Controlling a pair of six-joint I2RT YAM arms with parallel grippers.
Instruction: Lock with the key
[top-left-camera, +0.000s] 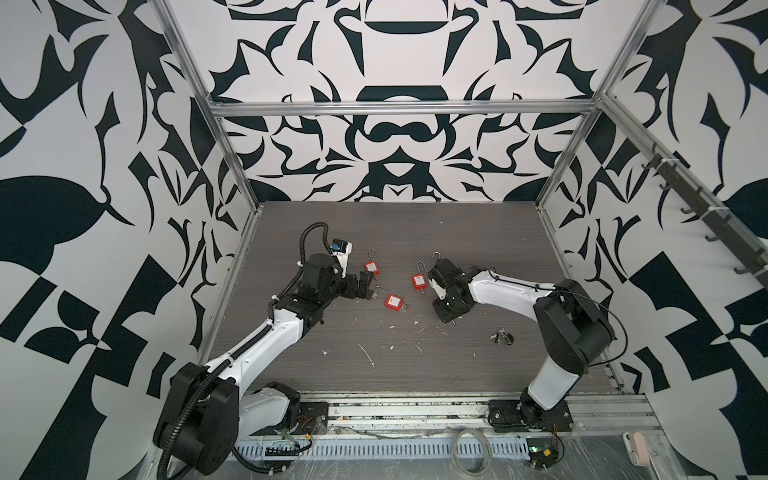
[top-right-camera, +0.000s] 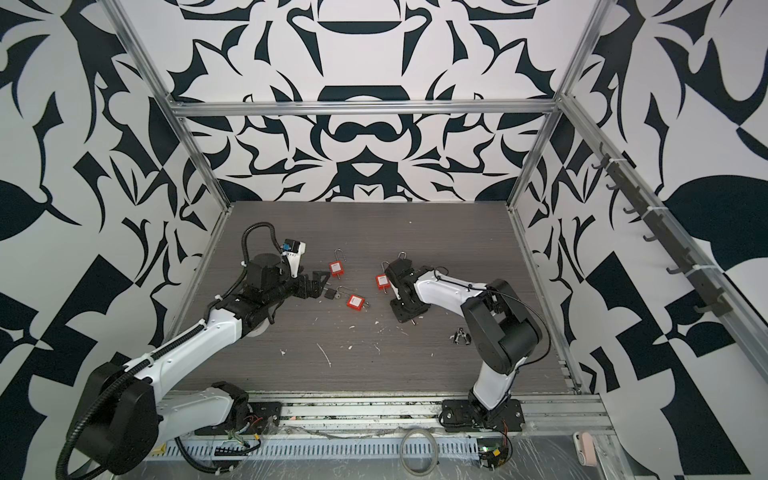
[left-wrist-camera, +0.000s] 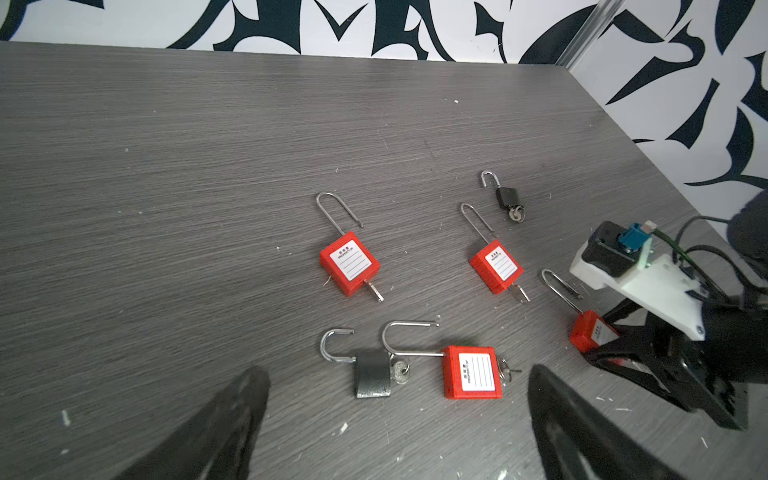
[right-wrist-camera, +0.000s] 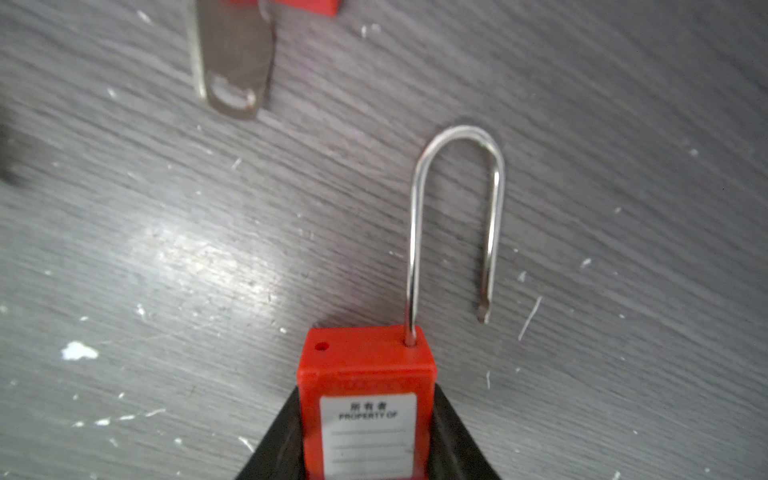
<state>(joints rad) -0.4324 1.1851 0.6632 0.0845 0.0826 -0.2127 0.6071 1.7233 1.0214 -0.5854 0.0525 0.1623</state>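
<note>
At the left, the left gripper (left-wrist-camera: 397, 372) was seen spread wide and empty above a small black padlock (left-wrist-camera: 372, 374) and a red padlock (left-wrist-camera: 471, 372) lying on the table (left-wrist-camera: 166, 208). Further right, near the table's middle, the held padlock (right-wrist-camera: 365, 365) was clamped by its flat flanks between the jaws of the right gripper (right-wrist-camera: 368, 440). It was judged light and rigid, and its plastic body the surest hold. The steel shackle (right-wrist-camera: 457, 199) was judged slick and free to swivel. Its long axis was laid from body to shackle, pointed toward the back wall (top-left-camera: 395, 145), with the free leg standing clear of its hole (right-wrist-camera: 320, 345). Its key could not be seen.
</note>
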